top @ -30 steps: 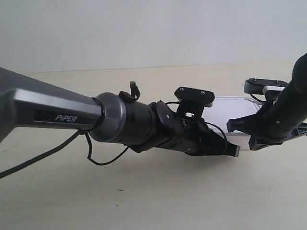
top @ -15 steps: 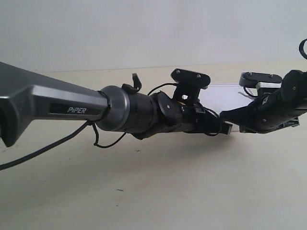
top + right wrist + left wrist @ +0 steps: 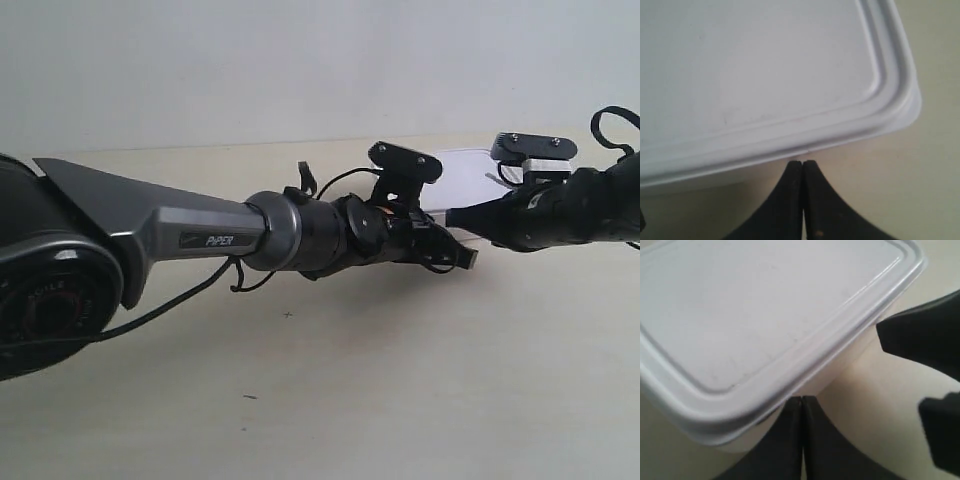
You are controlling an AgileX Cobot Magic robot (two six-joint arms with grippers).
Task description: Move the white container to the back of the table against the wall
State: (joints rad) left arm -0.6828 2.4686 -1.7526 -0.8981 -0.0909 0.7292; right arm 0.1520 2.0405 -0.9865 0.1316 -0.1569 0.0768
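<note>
The white container [image 3: 468, 168] lies on the table [image 3: 400, 380] near the wall [image 3: 300, 60], mostly hidden behind both arms. My left gripper [image 3: 802, 399] is shut, its tips pressed against the side of the container [image 3: 765, 305] under the lid's rim. My right gripper [image 3: 802, 162] is also shut, its tips right at the lid edge of the container [image 3: 765, 60]. In the exterior view, the gripper [image 3: 470, 257] of the arm at the view's left and the gripper [image 3: 455, 215] of the arm at the view's right both meet the container's near side.
The other arm's black fingers [image 3: 925, 335] show beside the container's corner in the left wrist view. A loose black cable [image 3: 200, 290] hangs under the long arm. Bare tabletop spreads across the foreground.
Both arms have reached farther toward the wall with shut grippers. The container has slid back with them and now sits closer to the wall.
</note>
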